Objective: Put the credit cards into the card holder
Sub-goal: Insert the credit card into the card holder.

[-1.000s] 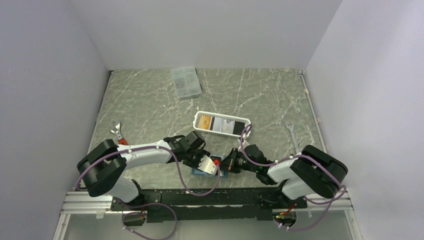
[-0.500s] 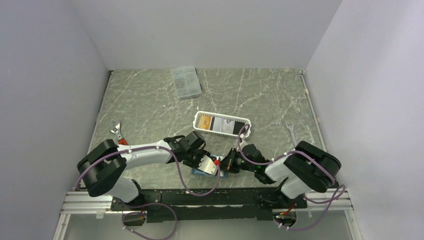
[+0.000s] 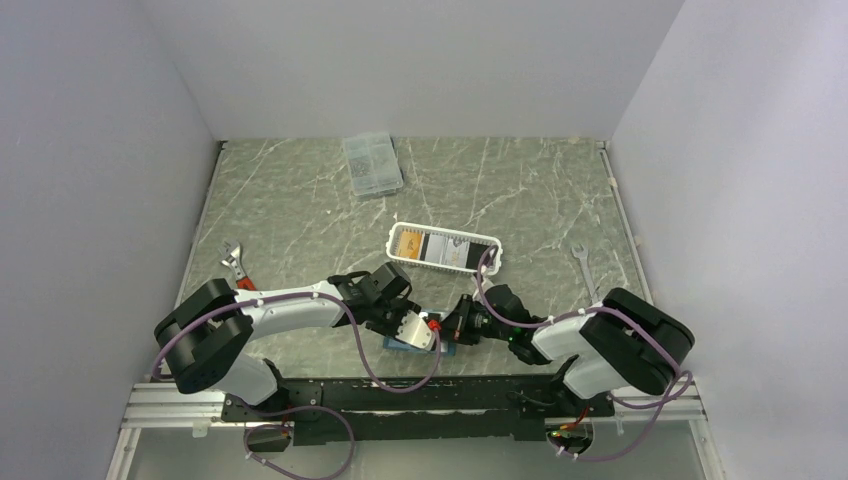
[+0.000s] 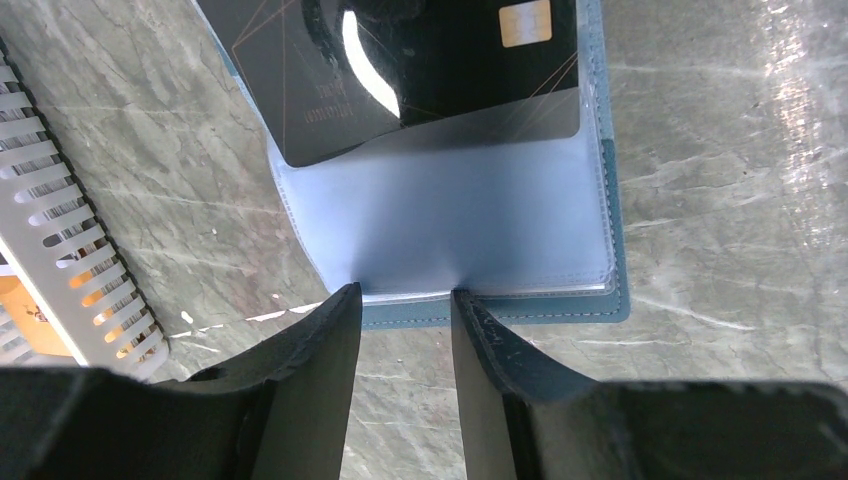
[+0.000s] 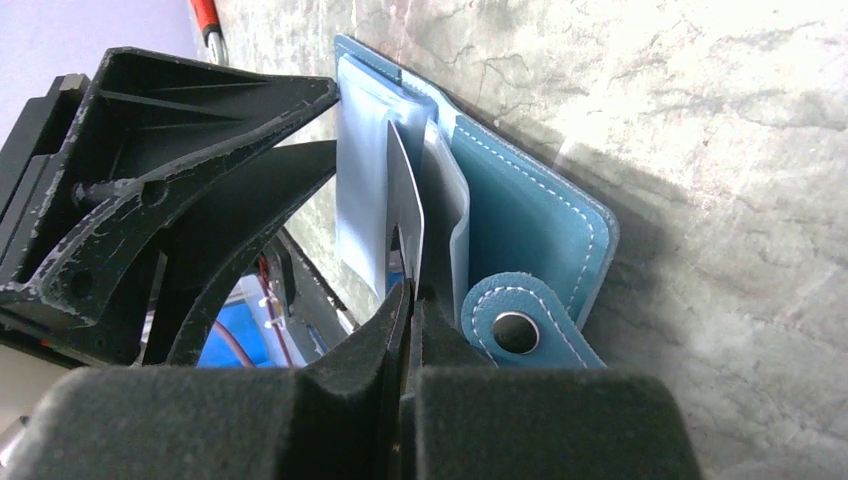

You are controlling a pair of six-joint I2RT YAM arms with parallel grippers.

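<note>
Nearly hidden from above, the card holder (image 5: 530, 210) lies open on the table (image 3: 300, 210) at its near edge, between the two arms; the wrists cover it there and only a sliver of blue shows. A black card (image 4: 320, 110) sits partway inside one of its clear sleeves. In the left wrist view the card's far end is cut off by the frame edge, and a dark blurred shape hides part of its face. The right gripper (image 5: 405, 300) is closed tight on that card's edge, and from its own camera the card shows only as a thin grey blade between sleeves. The left gripper (image 4: 402, 298) stands partly apart, its fingertips (image 4: 335, 320) touching the sleeves' near edge and clamping nothing that can be made out. The snap tab (image 5: 515, 330) lies just beside the right fingers. Beyond the holder, apart from it, the white basket (image 3: 445, 262) holds more cards (image 3: 425, 246), their faces too small to read. Farther off lie a clear box (image 3: 372, 165), a red-handled wrench (image 3: 237, 265) and a spanner (image 3: 583, 262).
</note>
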